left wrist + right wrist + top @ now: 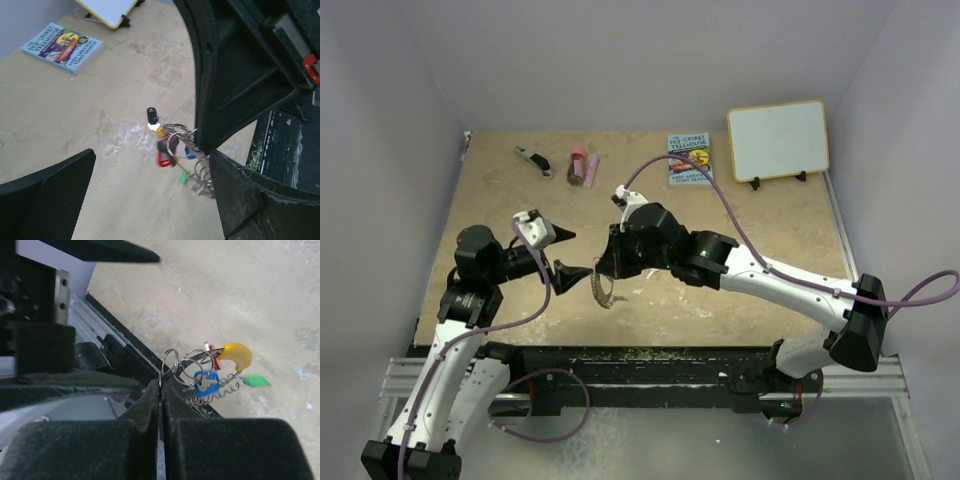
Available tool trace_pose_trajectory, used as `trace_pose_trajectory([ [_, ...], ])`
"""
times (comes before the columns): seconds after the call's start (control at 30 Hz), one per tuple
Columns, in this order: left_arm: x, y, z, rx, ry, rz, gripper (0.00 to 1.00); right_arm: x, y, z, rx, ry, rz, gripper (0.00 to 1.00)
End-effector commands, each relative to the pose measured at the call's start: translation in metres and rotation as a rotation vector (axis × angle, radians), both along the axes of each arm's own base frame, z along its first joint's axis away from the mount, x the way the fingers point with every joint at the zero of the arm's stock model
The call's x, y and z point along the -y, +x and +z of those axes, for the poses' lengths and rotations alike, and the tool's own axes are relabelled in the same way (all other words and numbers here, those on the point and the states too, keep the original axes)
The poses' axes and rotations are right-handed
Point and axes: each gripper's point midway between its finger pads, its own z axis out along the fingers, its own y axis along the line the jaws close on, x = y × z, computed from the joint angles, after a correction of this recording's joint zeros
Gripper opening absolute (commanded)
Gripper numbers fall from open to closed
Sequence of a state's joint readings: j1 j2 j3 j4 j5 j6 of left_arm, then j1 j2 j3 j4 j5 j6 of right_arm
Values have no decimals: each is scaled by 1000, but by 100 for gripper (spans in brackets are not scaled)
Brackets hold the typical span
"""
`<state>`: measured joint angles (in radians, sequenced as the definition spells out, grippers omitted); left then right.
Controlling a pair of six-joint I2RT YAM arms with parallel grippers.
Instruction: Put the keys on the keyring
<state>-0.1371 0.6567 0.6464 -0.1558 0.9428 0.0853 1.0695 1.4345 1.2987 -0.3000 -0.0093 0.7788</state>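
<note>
**Keyring [608, 292] hanging from right gripper [611, 268]; left gripper [569, 255] waiting open**

Top view: the right gripper is holding the keyring well above the table [750, 225], mid-workspace, with the bundle dangling below its fingertips. The left gripper is facing it from just beside, jaws apart and empty. Book [690, 160], whiteboard [778, 140] and black-silver tool [533, 160] are lying well apart, along the far side.

Left wrist: the camera is looking between its own black mesh-textured pads [50, 200] at the bundle. Keys [164, 159] are hanging in a tight cluster of red, blue and green plastic heads. Thin silvery wire loops and a springy coil are tangling around them. A black knob is topping the yellow stretch. Cannot tell which keys are already threaded.

Right wrist: the jaws are pressing together on one thin wire loop at the top of the bundle. The curved yellow stretch, blue head, coil and green head are hanging beyond it.

Judgement: the right arm seems to be presenting the ring for the left to work a key. The wire is looking hard, slick and thin, and the bundle is free to swing. The left would do best closing on a flat plastic head, not bare wire. It should be approaching slowly and square to the head, so the cluster is not getting knocked aside.
</note>
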Motion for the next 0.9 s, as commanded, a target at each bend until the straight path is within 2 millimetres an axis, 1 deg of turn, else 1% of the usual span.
trace_pose_trajectory([
  [0.0, 10, -14, 5, 108, 28, -55, 98, -19, 3, 47, 57, 126, -32, 0],
  [0.23, 25, -32, 17, 103, -9, -181, 98, -21, 1, 49, 72, 119, -42, 0],
  [0.33, 29, -42, 11, 102, 10, -252, 98, -22, -1, 53, 83, 124, -31, 0],
  [0.47, 31, -45, 0, 97, 33, -292, 98, -26, -10, 59, 108, 133, 33, 0],
  [0.53, 34, -53, 0, 122, 32, -357, 98, -29, -17, 62, 130, 150, 86, 0],
  [0.6, 36, -63, 2, 161, 26, -428, 97, -26, -20, 58, 142, 140, 107, 0],
  [0.7, 37, -67, 1, 214, 35, -469, 89, -21, -22, 56, 159, 120, 122, 0],
  [0.8, 38, -67, 4, 233, 36, -482, 76, -19, -26, 59, 171, 123, 140, 0],
  [0.87, 38, -66, 5, 239, 40, -482, 70, -17, -28, 60, 183, 122, 148, 0],
])
